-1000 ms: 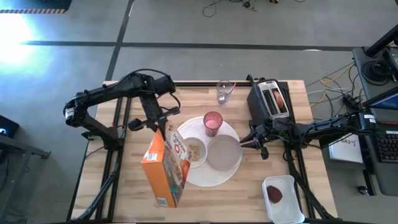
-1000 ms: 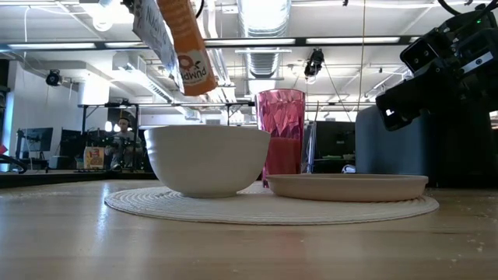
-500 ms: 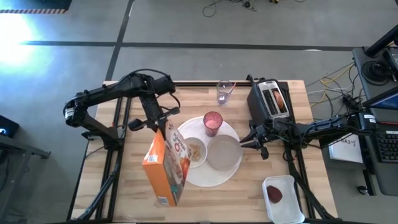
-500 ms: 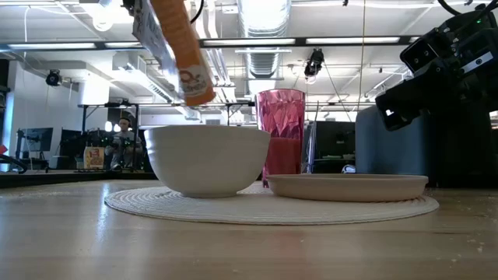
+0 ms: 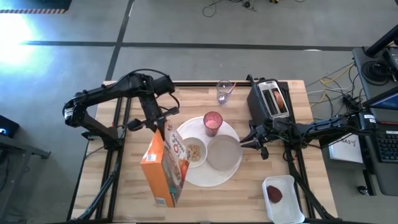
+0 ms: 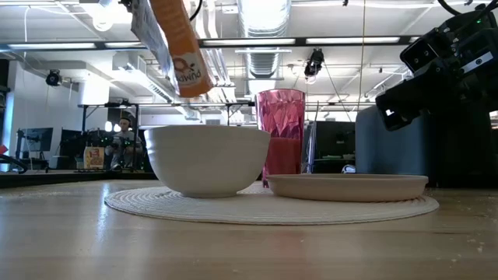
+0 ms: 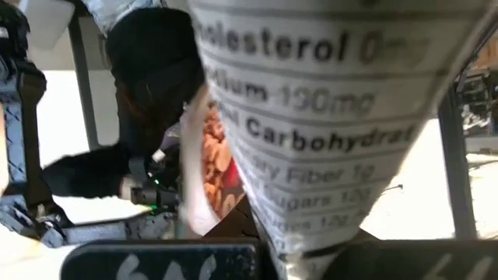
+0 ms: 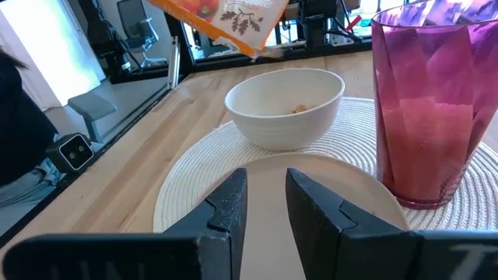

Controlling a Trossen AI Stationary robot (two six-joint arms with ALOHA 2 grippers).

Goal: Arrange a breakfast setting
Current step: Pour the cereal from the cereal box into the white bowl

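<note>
Left gripper [image 5: 158, 124] clamped on orange cardboard cereal box [image 5: 165, 168], holding still beside small white bowl [image 5: 194, 152], probably done pouring.

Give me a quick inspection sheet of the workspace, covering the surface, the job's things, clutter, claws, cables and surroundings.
Surface: wooden table.
Job's things: small white bowl, small pale round plate and pink cup on big round white placemat; dark-red fruit on white tray.
Clutter: toaster, clear glass.
Claws: left claw shut on cereal box; right claw slightly apart, empty, over the small plate.
Cables: on floor.
Surroundings: person at desk.
</note>
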